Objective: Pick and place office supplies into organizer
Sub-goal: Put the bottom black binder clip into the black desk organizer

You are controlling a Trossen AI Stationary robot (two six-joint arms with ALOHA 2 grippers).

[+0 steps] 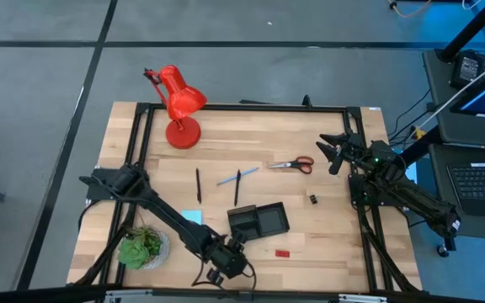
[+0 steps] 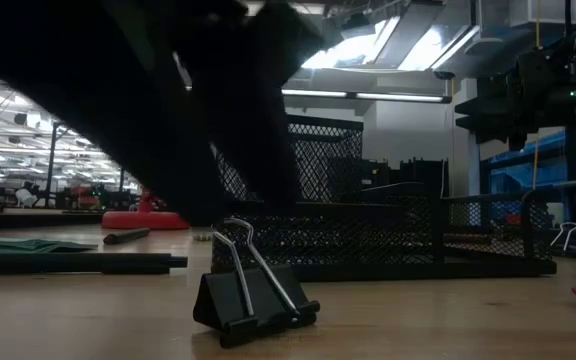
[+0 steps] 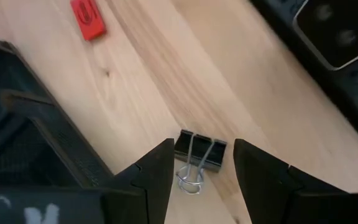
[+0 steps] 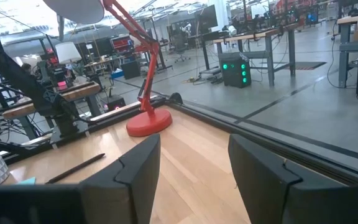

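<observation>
A: Right up front, a clip (image 2: 256, 300). Black, wire loops up, flat on the table (image 1: 343, 252).

B: Held?

A: No. Left claw (image 3: 201, 180) low over it, at 6 o'clock on the table. Fingers apart, one on each side of the clip. No touch, as far as seen.

B: And the tray?

A: Tray (image 1: 272, 206) just off the middle, toward 5 o'clock, close to that claw. Looks empty from above. Hard to be sure, so dark inside.

B: So nothing put away?

A: Seems so. Barely begun, by the look of things.

B: What else to pick up?

A: Lots.
- Scissors (image 1: 292, 165) at 2 o'clock.
- Two black pens (image 1: 199, 185) and a blue pen (image 1: 237, 176) near the middle, around 11 o'clock.
- Notepad (image 1: 192, 216) at 8 o'clock, right by the left arm.
- Red piece (image 1: 282, 252) at 5 o'clock, past the tray.
- Second clip (image 1: 314, 199) at 3 o'clock.

B: Right claw?

A: Right claw (image 1: 333, 151) out near the 2 o'clock edge, just beside the scissors. Fingers apart, nothing between. Waiting, most likely.

B: Next?

A: Probably squeeze the clip, lift, then a short hop to the tray. Tricky bit: small clip, easy to push away.
</observation>
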